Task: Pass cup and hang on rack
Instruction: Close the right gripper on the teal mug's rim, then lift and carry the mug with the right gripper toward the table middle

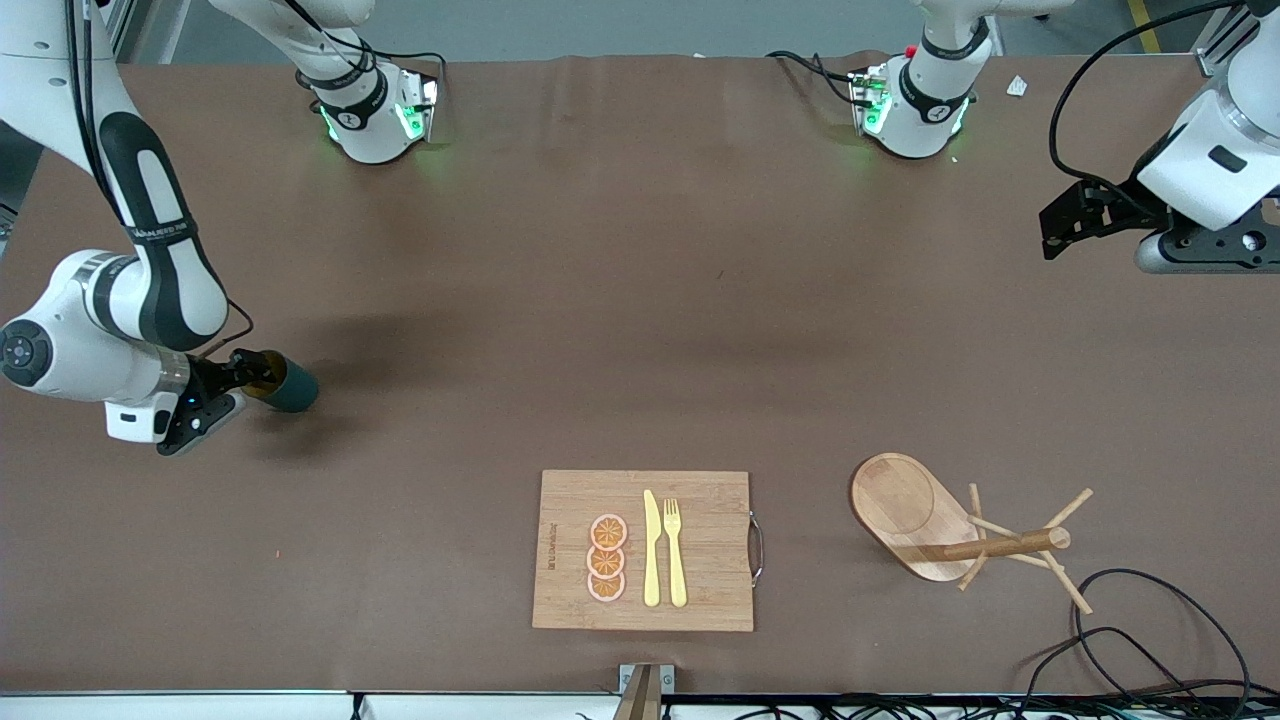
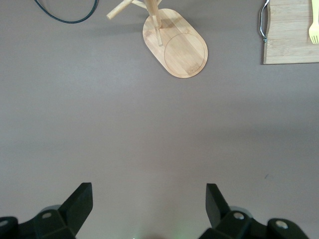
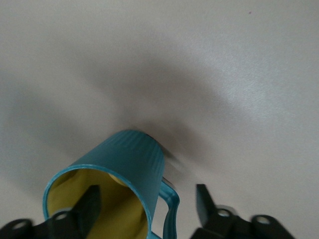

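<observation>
The teal cup [image 1: 292, 389] with a yellow inside stands upright on the table toward the right arm's end, its mouth facing my right gripper [image 1: 262, 378]. In the right wrist view the right gripper [image 3: 147, 199] is open. One finger [image 3: 89, 201] is inside the cup [image 3: 132, 159]; the other stands outside, apart from the handle [image 3: 169, 204]. The wooden rack [image 1: 915, 515] stands toward the left arm's end, nearer the front camera. My left gripper [image 1: 1052, 235] waits open in the air over bare table, farther from the front camera than the rack [image 2: 182, 47]; nothing is between the left gripper's [image 2: 149, 199] fingers.
A rectangular cutting board [image 1: 700, 600] with orange slices [image 1: 606, 558], a yellow knife [image 1: 651, 550] and a fork [image 1: 676, 550] lies at the table's near edge. Black cables [image 1: 1150, 640] loop on the table beside the rack.
</observation>
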